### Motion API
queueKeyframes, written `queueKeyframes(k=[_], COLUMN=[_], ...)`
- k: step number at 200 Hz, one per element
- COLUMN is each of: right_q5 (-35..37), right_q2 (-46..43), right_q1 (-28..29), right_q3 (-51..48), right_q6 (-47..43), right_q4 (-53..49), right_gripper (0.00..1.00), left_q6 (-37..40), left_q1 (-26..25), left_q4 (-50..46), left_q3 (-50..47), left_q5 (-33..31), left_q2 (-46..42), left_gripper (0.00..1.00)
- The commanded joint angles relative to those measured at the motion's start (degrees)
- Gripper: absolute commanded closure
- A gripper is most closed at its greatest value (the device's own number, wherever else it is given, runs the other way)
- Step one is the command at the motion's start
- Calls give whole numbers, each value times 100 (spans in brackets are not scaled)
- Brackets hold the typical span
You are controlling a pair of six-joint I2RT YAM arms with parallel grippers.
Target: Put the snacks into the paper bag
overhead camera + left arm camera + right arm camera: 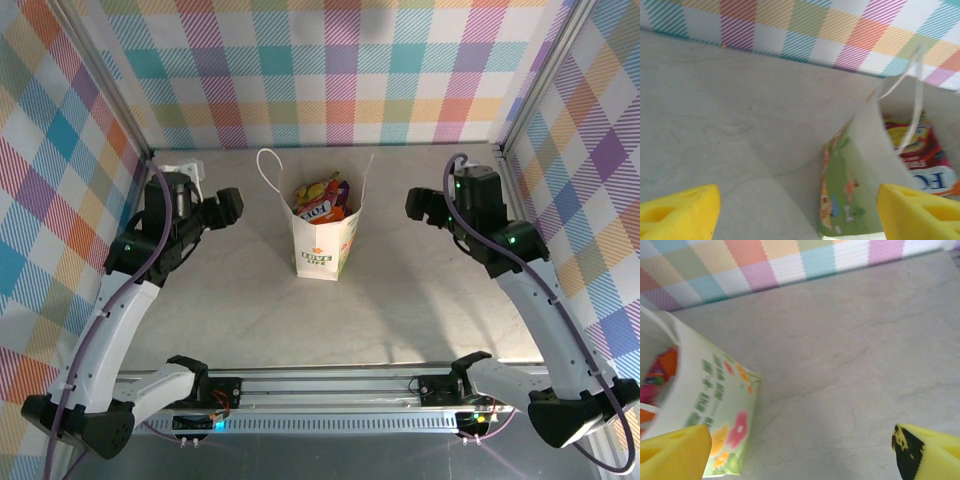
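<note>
Between both arms, the white paper gift bag with cartoon print stands upright, colourful snack packets piled inside; left gripper and right gripper both gape wide, holding nothing.

An overhead camera looked down from behind onto the whole worktop. Both wrist cameras sat low and close, viewing the paper bag from opposite sides.

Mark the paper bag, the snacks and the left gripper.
paper bag (322, 248): top view, printed front face.
snacks (320, 198): top view, packets in the bag's open mouth.
left gripper (799, 212): left wrist view, midway between its yellow fingertips.
</note>
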Motion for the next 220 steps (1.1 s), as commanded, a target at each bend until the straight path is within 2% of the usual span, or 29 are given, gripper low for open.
queueKeyframes(k=[1,15,34,52,60,92,134,148,170,220], right_q5=[-115,-155,-82,118,94,233,126,47,-144,-214], right_q2=[-234,-309,-370,-491,-530,-539,-612,-417,-80,504], right_q1=[-249,-415,-671,-890,-1008,-1296,-1752,-2016,-2376,-2584], right_q3=[-662,-1045,-1582,-2308,-2593,-3457,-5025,-5079,-5194,-5136], right_q6=[-137,-173,-273,-142,-57,-162,-731,-792,-663,-707], right_q4=[528,813,1325,2191,2535,3696,6150,6245,6600,6941], right_gripper=[5,4,2,1,1,1,1,1,1,1], left_q6=[249,345,680,807,839,934,1188,1246,1168,1341], left_q1=[84,134,179,206,239,422,728,839,1022,1044], left_q4=[229,507,1239,1844,2041,3019,4771,5431,6485,7892], left_q3=[-522,-901,-1556,-2056,-2204,-2791,-3947,-4273,-4698,-4720], left_q5=[-781,-1125,-1267,-1518,-1584,-1787,-1717,-1655,-1216,-1117], left_q2=[-156,-249,-357,-379,-334,-48,451,575,893,2294], left_gripper=[14,11,9,8,0,0,0,0,0,0])
